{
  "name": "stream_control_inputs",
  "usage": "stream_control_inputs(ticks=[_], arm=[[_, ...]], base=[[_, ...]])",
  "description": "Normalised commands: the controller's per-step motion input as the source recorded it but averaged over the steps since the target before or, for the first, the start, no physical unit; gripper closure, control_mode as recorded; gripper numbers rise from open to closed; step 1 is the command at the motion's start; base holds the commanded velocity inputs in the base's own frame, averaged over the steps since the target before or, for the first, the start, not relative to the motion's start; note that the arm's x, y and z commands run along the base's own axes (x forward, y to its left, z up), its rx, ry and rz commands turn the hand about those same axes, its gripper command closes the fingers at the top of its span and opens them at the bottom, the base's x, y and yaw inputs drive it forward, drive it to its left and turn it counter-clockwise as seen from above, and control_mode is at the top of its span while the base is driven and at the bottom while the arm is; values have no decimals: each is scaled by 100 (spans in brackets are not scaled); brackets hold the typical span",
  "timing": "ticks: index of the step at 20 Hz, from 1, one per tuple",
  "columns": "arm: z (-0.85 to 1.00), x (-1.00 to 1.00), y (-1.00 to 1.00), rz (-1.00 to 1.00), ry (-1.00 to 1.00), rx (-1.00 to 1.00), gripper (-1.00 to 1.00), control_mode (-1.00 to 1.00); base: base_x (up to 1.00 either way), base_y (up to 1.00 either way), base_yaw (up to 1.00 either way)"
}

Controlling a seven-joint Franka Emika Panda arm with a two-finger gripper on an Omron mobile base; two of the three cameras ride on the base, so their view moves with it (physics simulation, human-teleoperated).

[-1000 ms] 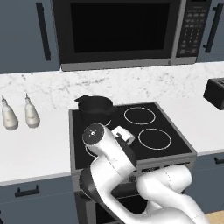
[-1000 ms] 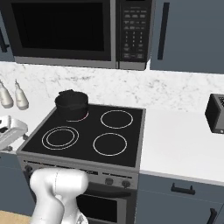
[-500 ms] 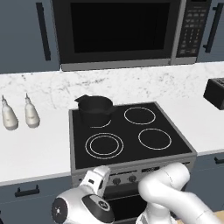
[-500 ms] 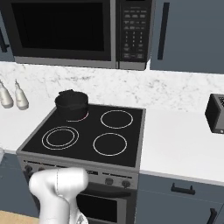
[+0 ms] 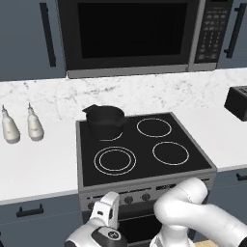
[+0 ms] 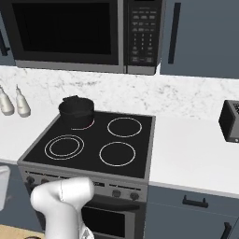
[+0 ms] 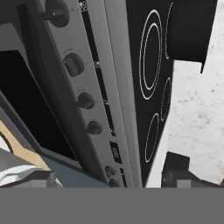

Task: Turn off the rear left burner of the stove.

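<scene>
The stove point(image 5: 144, 181) point(image 6: 135, 175) has a black glass top and a row of dark knobs point(image 7: 73, 64) along its grey front panel. A black pot point(image 5: 103, 120) point(image 6: 76, 110) covers most of the rear left burner point(image 5: 114, 138) point(image 6: 87, 124). Only an arc of its ring shows, faintly red in the right base view. My gripper point(image 5: 109, 202) hangs low in front of the panel's left end, a little short of the knobs point(image 5: 129, 198). In the hand view the panel runs diagonally and close. The fingertips are wide apart, so the jaws are open and empty.
A black microwave point(image 5: 130, 34) hangs over the stove. Two white bottles point(image 5: 21, 126) stand on the left counter and a dark toaster point(image 6: 231, 120) on the right one. The oven door point(image 7: 30, 100) and a drawer handle point(image 5: 28, 211) lie below counter level.
The arm has swung down from above the stovetop's front left to low in front of the knob panel. The pot and the scene have not shifted.
</scene>
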Motion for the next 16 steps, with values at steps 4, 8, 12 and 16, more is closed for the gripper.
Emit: stream_control_inputs(ticks=[4,8,12,16], arm=[[-27,39,0,0,0,-9,-100,-100],[-32,33,0,0,0,-7,-100,-100],[-46,21,0,0,0,-7,-100,-100],[-46,23,0,0,0,-12,-100,-100]], base=[[0,0,0],[0,0,0],[0,0,0],[0,0,0]])
